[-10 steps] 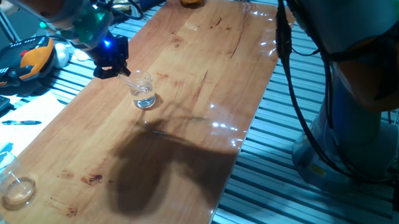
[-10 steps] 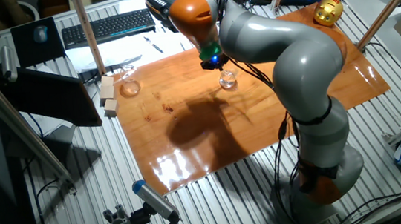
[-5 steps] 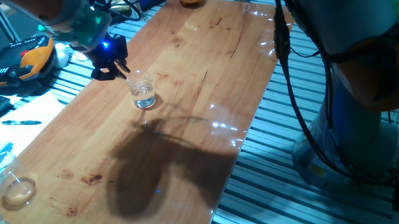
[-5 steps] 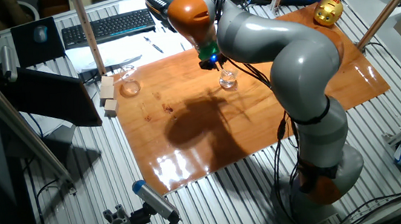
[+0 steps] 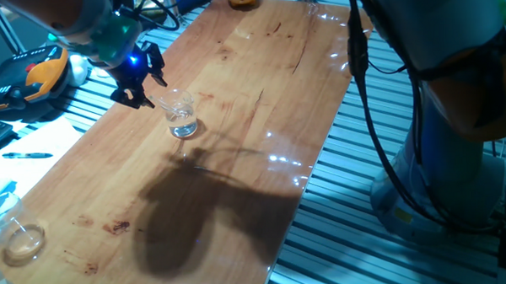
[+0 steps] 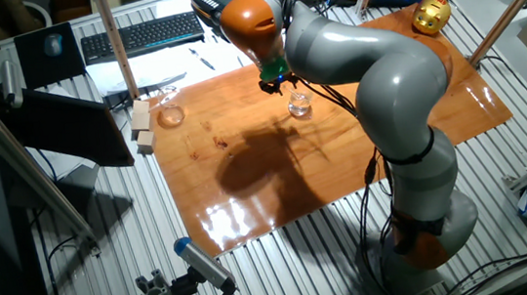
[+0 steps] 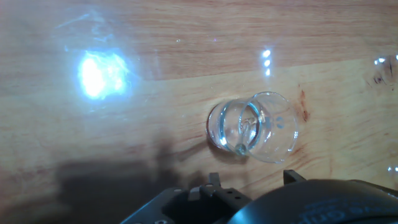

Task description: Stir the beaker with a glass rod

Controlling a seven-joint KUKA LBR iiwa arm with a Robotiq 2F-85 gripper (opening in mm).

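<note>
Hand view: rod (image 7: 247,127) leans inside the beaker (image 7: 255,127), ready for stirring; gripper (image 5: 141,78) hovers beside, jaws open

One beaker (image 5: 182,115), one low glass dish (image 5: 24,241), one wooden table (image 5: 235,117).

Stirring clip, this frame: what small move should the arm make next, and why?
Probably closing the gripper on the rod in the beaker. The beaker stands upright with a little clear liquid, and the hand view shows what looks like the glass rod with its end inside it. The gripper is open and does not grip the rod yet.
</note>
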